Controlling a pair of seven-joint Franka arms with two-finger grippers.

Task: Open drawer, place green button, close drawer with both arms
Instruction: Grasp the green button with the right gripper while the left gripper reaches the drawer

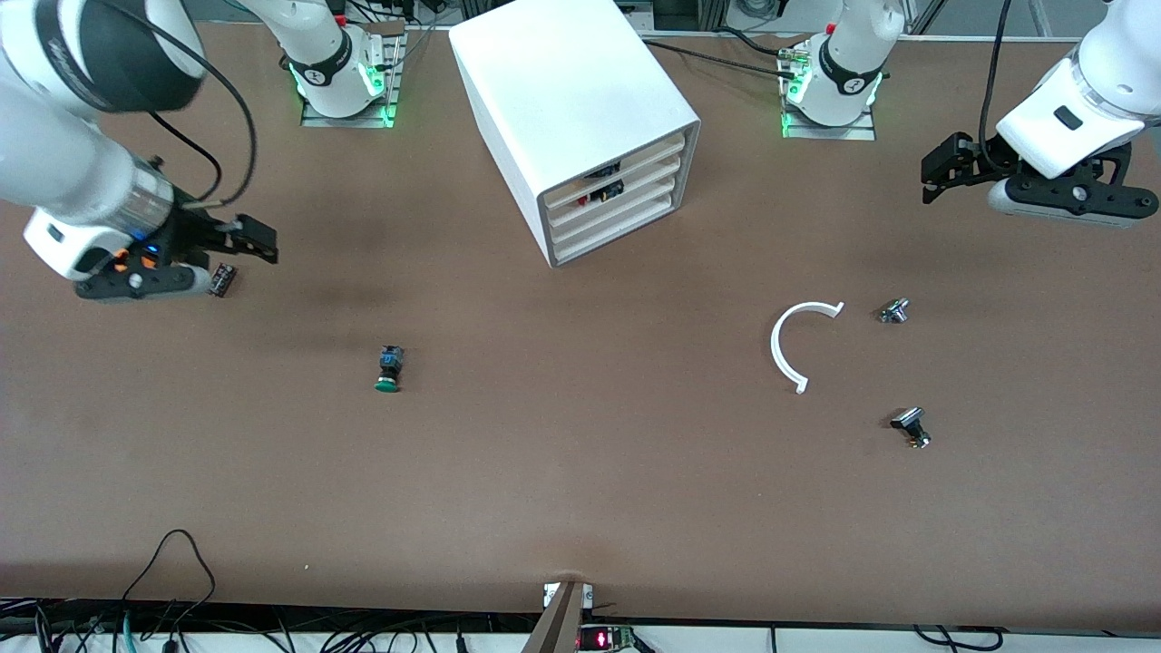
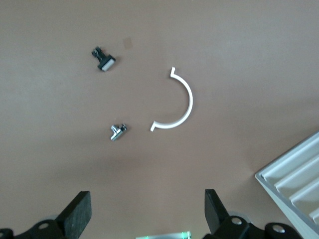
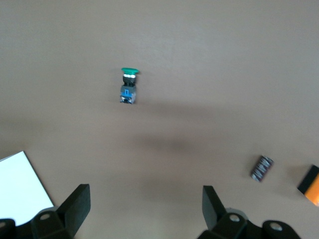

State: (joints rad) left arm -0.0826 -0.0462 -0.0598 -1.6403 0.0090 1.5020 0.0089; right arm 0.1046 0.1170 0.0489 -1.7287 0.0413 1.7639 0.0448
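Note:
The white four-drawer cabinet [image 1: 580, 100] stands at the middle of the table near the robots' bases. Its drawer [image 1: 621, 210], third from the top, is pushed in level with the other fronts. The button [image 1: 388, 369] [image 3: 128, 85], with green cap, black body and blue bit, lies on its side on the bare table, nearer the front camera and toward the right arm's end. My right gripper [image 1: 258, 243] [image 3: 145, 206] hangs open and empty over the table near that end. My left gripper [image 1: 930, 177] [image 2: 148, 209] hangs open and empty over the left arm's end.
A white C-shaped ring [image 1: 777, 349] [image 2: 188, 102] and two silver-black knobs [image 1: 893, 311] [image 1: 912, 426] lie toward the left arm's end. A small dark part [image 1: 223, 279] [image 3: 261, 168] and an orange box [image 3: 311, 186] lie by my right gripper.

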